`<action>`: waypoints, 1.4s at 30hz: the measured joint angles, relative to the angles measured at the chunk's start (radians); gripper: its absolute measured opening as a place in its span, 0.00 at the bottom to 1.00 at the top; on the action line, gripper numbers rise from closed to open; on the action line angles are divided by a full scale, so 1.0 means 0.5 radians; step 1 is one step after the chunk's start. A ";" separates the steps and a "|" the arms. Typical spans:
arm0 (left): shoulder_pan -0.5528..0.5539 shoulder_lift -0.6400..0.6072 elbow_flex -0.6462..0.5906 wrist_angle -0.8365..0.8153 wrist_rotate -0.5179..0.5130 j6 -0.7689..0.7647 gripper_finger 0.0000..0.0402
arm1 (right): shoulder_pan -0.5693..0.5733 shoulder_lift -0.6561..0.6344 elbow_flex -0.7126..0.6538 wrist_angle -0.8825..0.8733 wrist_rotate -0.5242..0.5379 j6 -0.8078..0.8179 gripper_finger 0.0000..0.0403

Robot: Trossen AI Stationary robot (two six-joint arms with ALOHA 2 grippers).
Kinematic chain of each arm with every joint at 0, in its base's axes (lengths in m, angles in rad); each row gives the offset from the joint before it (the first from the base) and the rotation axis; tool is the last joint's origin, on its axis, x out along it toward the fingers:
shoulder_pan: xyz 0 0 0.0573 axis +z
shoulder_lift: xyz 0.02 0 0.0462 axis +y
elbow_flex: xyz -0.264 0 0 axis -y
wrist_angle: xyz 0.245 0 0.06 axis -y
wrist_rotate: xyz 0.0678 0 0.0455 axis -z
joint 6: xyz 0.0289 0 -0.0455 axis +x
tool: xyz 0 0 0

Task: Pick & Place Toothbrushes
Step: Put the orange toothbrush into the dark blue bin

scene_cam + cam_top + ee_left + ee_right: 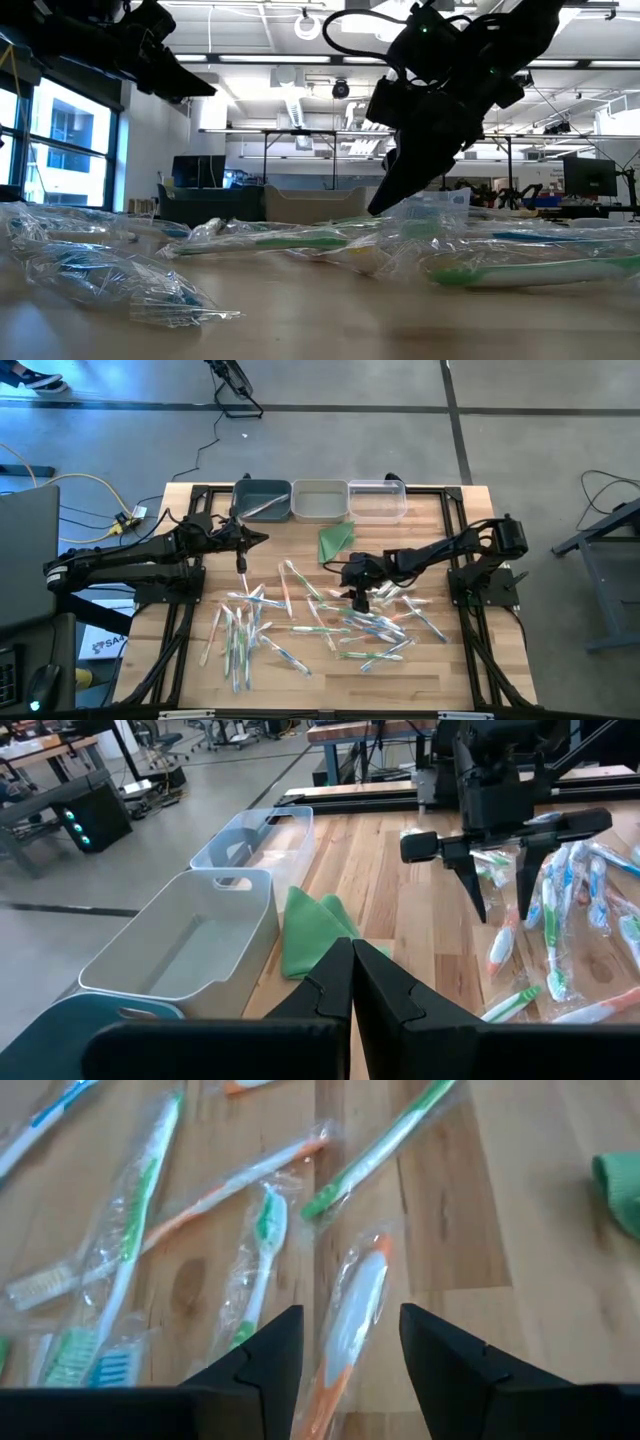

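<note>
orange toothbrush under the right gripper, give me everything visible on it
The orange toothbrush is white plastic with orange accents, sealed in a clear crinkled wrapper. It lies flat on the wooden table, running lengthwise between the open fingers of the right gripper, which do not visibly touch it. A green toothbrush lies just beside it.

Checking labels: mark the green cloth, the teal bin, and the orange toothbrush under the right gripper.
green cloth (336,541), high view, middle of the folded triangle.
teal bin (260,501), high view, bare floor of the bin.
orange toothbrush (352,1305), right wrist view, wrapped handle between the open fingers.
</note>
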 joint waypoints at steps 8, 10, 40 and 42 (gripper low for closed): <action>0.000 0.000 0.000 0.000 0.000 -0.001 0.01 | 0.043 0.094 0.000 0.005 0.014 0.000 0.40; 0.001 0.000 0.000 -0.001 0.000 -0.001 0.01 | 0.043 0.140 0.000 0.007 0.014 0.001 0.40; 0.001 0.000 0.001 -0.064 0.000 -0.010 0.01 | 0.038 0.187 0.000 0.049 0.116 -0.008 0.04; 0.000 0.000 0.001 -0.064 0.000 -0.009 0.01 | 0.038 0.187 0.000 0.050 0.113 -0.007 0.04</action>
